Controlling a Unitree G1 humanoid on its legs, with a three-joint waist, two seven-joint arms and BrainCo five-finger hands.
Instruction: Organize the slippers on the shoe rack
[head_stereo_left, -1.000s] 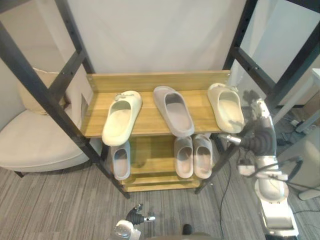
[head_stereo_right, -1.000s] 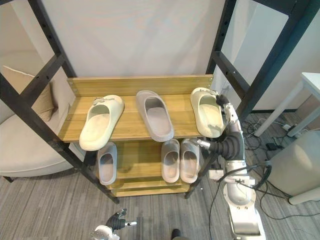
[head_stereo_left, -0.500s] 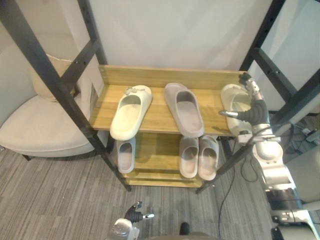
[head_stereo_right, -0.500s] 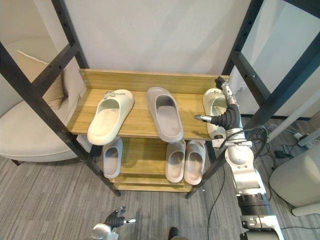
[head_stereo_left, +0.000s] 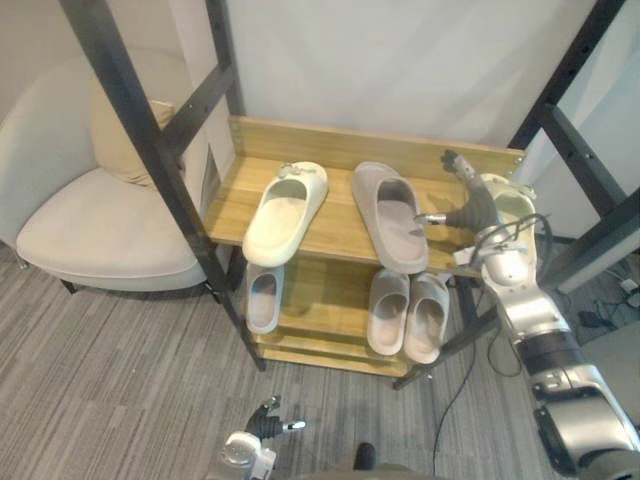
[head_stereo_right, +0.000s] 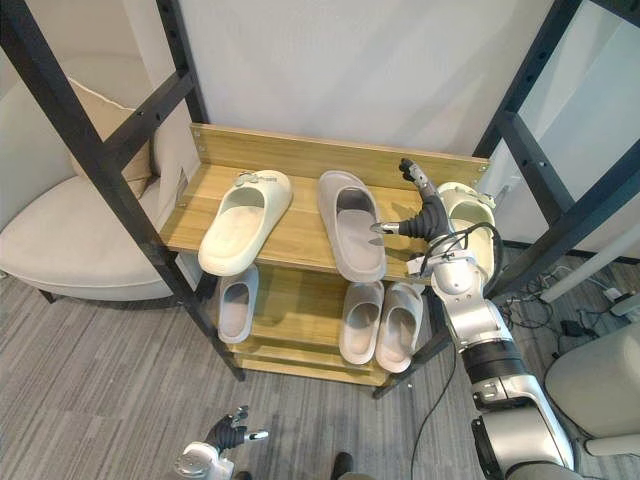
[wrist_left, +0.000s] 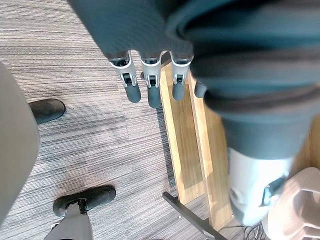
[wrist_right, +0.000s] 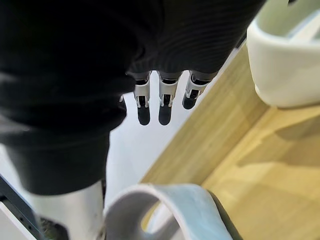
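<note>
The right robot hand (head_stereo_right: 425, 208) hovered over the top shelf (head_stereo_right: 300, 228) of the shoe rack (head_stereo_right: 300, 150), fingers straight and thumb spread, holding nothing. It hung between a grey slipper (head_stereo_right: 352, 225) and a cream slipper (head_stereo_right: 470, 210) at the shelf's right end, near both; whether it touched either could not be told. The risk looked plain: the grey slipper's heel jutted past the front edge, so a careless sideways sweep could tip it to the floor, or shove the cream one off the end.

A second cream slipper (head_stereo_right: 240, 222) lay angled at the left of the same shelf, well apart from its mate and also overhanging — the mismatch seemingly left to sort. The lower shelf (head_stereo_right: 290, 310) held a single pale slipper (head_stereo_right: 235, 305) at left and a neat pair (head_stereo_right: 365, 320) at right. The left robot hand (wrist_left: 151, 75) hung low over the floor, fingers relaxed and empty.
</note>
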